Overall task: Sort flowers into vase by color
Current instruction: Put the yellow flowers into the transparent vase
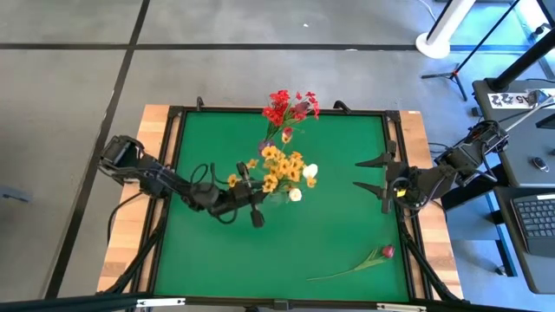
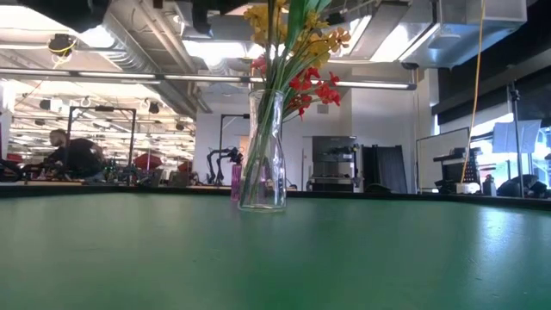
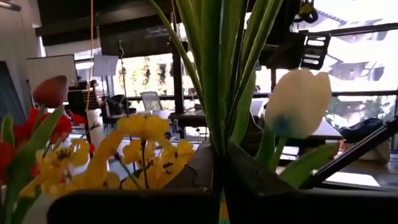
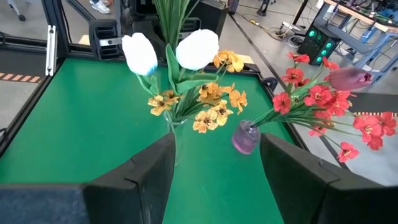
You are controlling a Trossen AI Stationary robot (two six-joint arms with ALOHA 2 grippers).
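Green-topped table (image 1: 338, 243), overhead and level views. Clear glass vase (image 2: 263, 155) near table centre holds yellow-orange bunches (image 1: 282, 169) and white buds (image 1: 310, 171). Purple vase (image 4: 245, 137) toward far edge holds red blooms (image 1: 279, 107) w/ one dark-red bud (image 1: 300, 110). Left gripper (image 1: 253, 201) beside clear vase, fingers clamped on green stems (image 3: 214, 74) of a yellow-orange bunch. Right gripper (image 1: 375, 173) near right edge, fingers wide apart, holding nothing. One dark-red bud flower (image 1: 387, 251) lies flat near the front-right corner.
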